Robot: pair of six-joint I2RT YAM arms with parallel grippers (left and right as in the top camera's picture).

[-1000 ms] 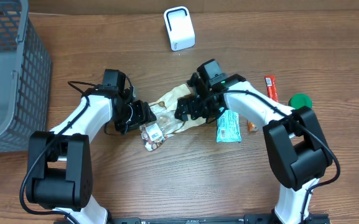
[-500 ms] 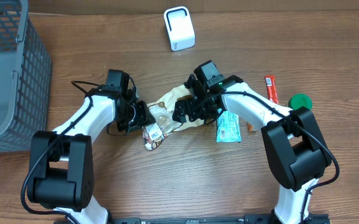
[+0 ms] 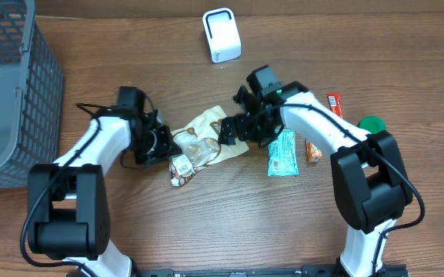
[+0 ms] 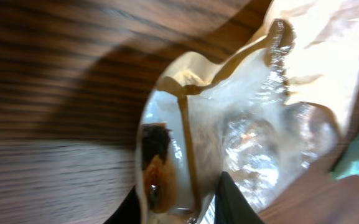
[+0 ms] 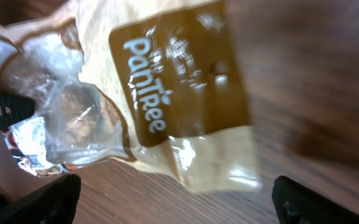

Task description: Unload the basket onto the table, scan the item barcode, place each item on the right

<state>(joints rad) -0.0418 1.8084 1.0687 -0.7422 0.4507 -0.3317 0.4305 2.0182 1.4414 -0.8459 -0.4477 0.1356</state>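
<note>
The tan and clear plastic snack bag (image 3: 203, 141) is lying on the wooden table (image 3: 229, 223) at the centre of the overhead frame, between the two arms. The left end effector (image 3: 162, 145) is sitting at the bag's left edge with its jaws drawn nearly together. In the left wrist view the crinkled clear end of the bag is running down between the two dark fingers (image 4: 234, 200) at the bottom of the frame, so it is pinching that edge. The right end effector (image 3: 232, 132) is hovering over the bag's right edge with its jaws spread wide. Its fingers (image 5: 41, 198) are showing at the two bottom corners of the right wrist view, nothing gripped between them, and the bag's brown printed panel is lying below. Whether it is touching the bag cannot be told. The white box-shaped scanner (image 3: 222, 35) is standing at the upper centre, well apart from the bag. A teal flat packet (image 3: 282, 153) is lying just right of the bag.
</note>
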